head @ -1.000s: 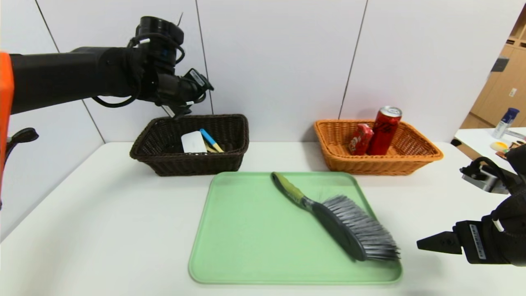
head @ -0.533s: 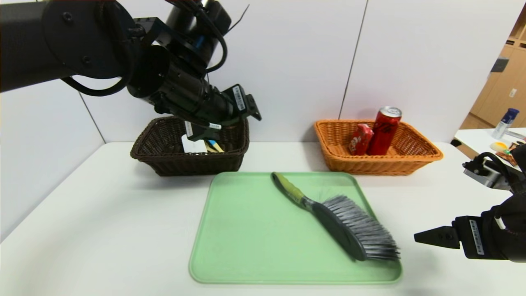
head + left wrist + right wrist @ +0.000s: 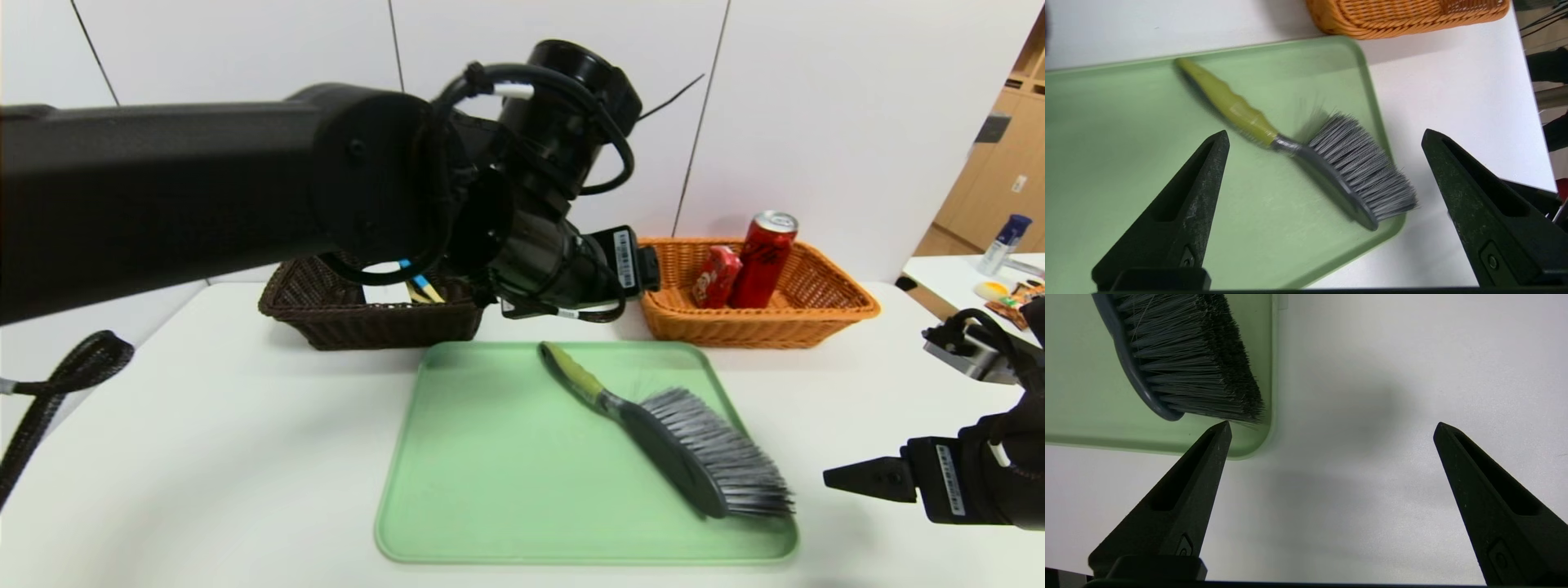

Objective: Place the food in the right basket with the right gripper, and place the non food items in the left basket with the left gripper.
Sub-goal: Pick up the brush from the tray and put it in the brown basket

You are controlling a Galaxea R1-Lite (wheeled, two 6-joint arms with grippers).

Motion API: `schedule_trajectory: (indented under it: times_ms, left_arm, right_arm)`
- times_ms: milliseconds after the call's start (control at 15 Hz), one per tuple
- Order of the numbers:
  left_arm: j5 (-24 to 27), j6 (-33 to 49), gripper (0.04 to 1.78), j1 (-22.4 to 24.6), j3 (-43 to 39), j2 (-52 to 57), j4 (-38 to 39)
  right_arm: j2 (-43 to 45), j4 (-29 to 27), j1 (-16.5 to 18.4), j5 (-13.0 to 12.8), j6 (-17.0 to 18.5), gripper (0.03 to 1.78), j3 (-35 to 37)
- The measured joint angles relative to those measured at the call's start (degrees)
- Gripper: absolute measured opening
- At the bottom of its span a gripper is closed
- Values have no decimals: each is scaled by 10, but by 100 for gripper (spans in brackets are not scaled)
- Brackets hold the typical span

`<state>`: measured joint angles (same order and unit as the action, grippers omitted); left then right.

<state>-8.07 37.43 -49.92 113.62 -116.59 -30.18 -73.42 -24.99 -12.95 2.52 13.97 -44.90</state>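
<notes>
Tray point(image 3: 506, 490) of pale green is my landmark: beyond its far left corner sits the left basket point(image 3: 326, 314), beyond its far right corner the right basket point(image 3: 824, 318) with the food point(image 3: 759, 261). My left gripper point(image 3: 1325, 136) hangs above the tray's far edge, fingers spread wide, empty. Brush point(image 3: 678, 433) lies diagonally on the tray. My right gripper point(image 3: 1331, 428) hovers off its near right corner, also spread.

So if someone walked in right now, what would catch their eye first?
Probably the bulky left arm stretched across the head view, its left claw open above the brush, which lies diagonally on the green tray. Next, the red soda can standing in the orange basket at the back right.
</notes>
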Motion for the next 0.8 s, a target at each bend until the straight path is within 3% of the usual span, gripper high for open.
schedule_trajectory:
  times_ms: [200, 467, 800]
  left_arm:
    - [-14, 103, 167, -17, 2, -39, 34]
    - [-16, 245, 168, -20, 3, -81, -18]
    - [-13, 262, 169, -18, 3, -108, -21]
  right_arm:
    - [9, 1, -2, 9, 0, 171, 7]
    - [17, 1, -4, 15, 0, 171, 18]
    - [21, 7, -10, 14, 0, 171, 30]
